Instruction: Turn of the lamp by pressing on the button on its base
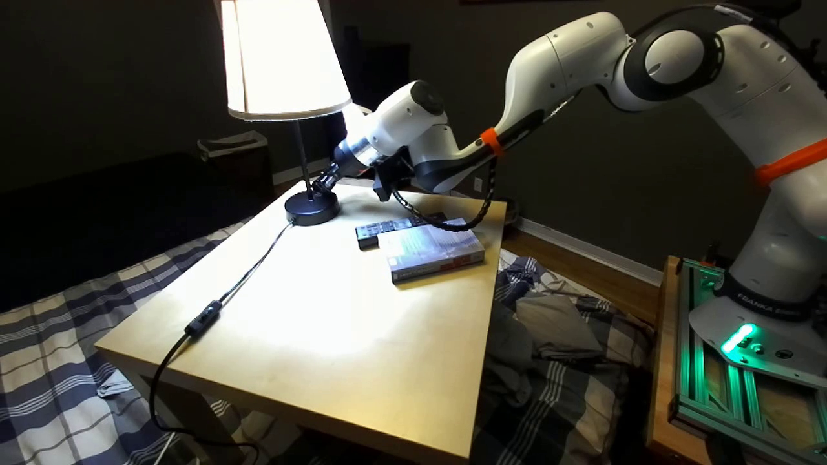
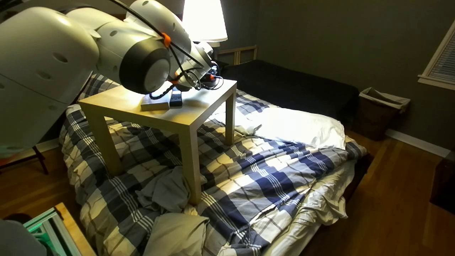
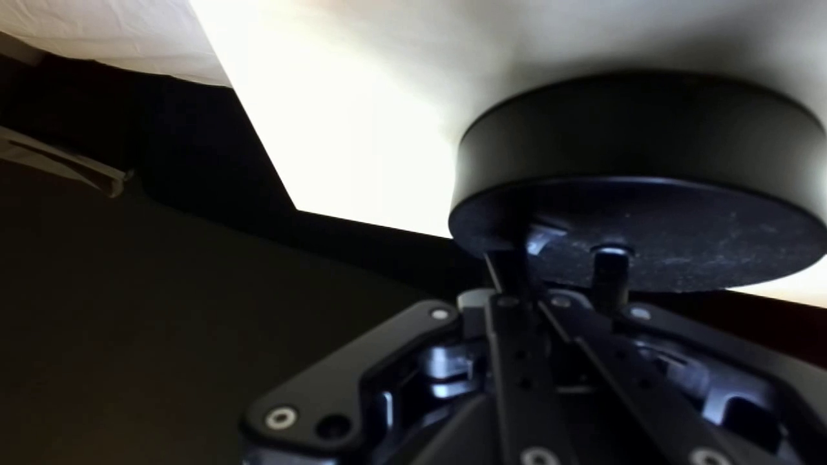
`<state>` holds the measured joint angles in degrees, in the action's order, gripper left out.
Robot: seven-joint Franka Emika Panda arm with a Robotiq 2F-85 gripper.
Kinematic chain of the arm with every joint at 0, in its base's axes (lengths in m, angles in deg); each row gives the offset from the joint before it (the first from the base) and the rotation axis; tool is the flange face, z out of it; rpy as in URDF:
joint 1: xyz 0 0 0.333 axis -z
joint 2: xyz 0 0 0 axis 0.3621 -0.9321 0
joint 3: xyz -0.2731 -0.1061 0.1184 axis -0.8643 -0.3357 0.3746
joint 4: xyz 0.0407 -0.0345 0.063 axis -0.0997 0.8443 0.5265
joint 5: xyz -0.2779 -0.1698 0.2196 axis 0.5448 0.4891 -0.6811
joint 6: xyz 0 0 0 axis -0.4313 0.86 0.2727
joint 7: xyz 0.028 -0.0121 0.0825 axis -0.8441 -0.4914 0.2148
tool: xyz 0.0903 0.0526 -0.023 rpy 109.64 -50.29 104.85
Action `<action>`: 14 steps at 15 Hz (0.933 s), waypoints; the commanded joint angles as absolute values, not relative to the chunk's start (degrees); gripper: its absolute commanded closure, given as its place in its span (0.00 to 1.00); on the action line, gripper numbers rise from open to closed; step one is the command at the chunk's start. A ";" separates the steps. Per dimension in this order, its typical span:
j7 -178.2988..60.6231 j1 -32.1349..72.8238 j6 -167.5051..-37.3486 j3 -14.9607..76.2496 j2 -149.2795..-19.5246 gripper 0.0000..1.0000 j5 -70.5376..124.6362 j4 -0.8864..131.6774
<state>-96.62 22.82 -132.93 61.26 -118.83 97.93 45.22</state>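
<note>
The lamp (image 1: pixel 284 64) is lit, with a white shade and a thin dark pole. Its shade also glows in an exterior view (image 2: pixel 204 21). Its round black base (image 1: pixel 313 210) sits at the table's far corner; it fills the right of the wrist view (image 3: pixel 646 142). My gripper (image 1: pixel 323 184) points down at the top of the base beside the pole. In the wrist view my fingers (image 3: pixel 517 265) are together, with tips at the base's top face. Contact cannot be told. A small bright patch shows by the tips; whether it is the button is unclear.
The lamp cord carries an inline switch (image 1: pixel 204 318) along the table (image 1: pixel 310 361). A remote (image 1: pixel 387 227) and a flat box (image 1: pixel 433 248) lie on the table under my arm. The table stands on a bed with a plaid cover (image 2: pixel 249 185).
</note>
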 commanded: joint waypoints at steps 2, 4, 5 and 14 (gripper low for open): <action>-96.41 22.65 -132.18 61.58 -119.91 1.00 97.09 45.13; -95.80 22.85 -131.86 61.91 -119.80 1.00 96.71 45.83; -95.44 23.00 -131.65 62.16 -119.75 1.00 96.39 46.26; -92.70 23.45 -130.20 63.19 -120.29 1.00 94.02 49.10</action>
<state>-95.03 22.95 -132.63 61.80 -118.91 96.35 45.56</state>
